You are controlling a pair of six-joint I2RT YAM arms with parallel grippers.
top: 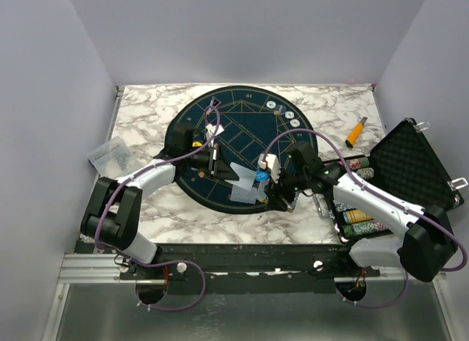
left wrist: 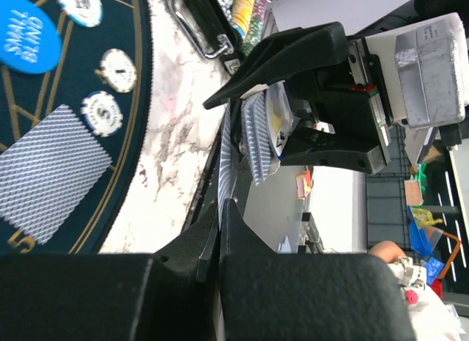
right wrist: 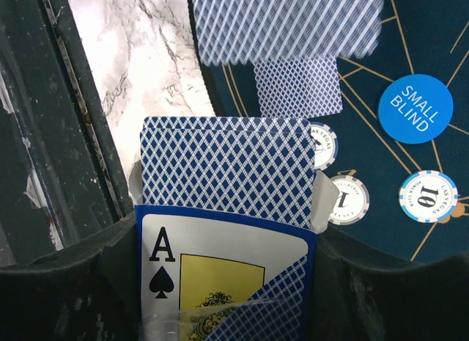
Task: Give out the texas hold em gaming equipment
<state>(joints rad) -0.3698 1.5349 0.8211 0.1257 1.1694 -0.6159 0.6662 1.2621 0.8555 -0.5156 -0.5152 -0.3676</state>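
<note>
Playing cards are spread between the two arms over the round dark mat [top: 187, 132] on the marble table [top: 146, 106], with the open black case [top: 414, 161] off to the right. Both arms meet above the mat's near edge. There the right gripper [top: 275, 181] clamps the card box [right wrist: 220, 282] by its sides. The deck [right wrist: 227, 172] pokes out of the box's open mouth, which faces the left gripper [left wrist: 221, 216]. Those jaws are pressed together on the near end of a single card [left wrist: 224, 154], seen edge-on, its far edge already clear of the deck. The pull, I judge, is already done, with the left arm carrying the card. A face-down card [left wrist: 44, 172] lies on the mat near the blue small-blind disc [left wrist: 26, 33] and whitish chips [left wrist: 101, 114].
</note>
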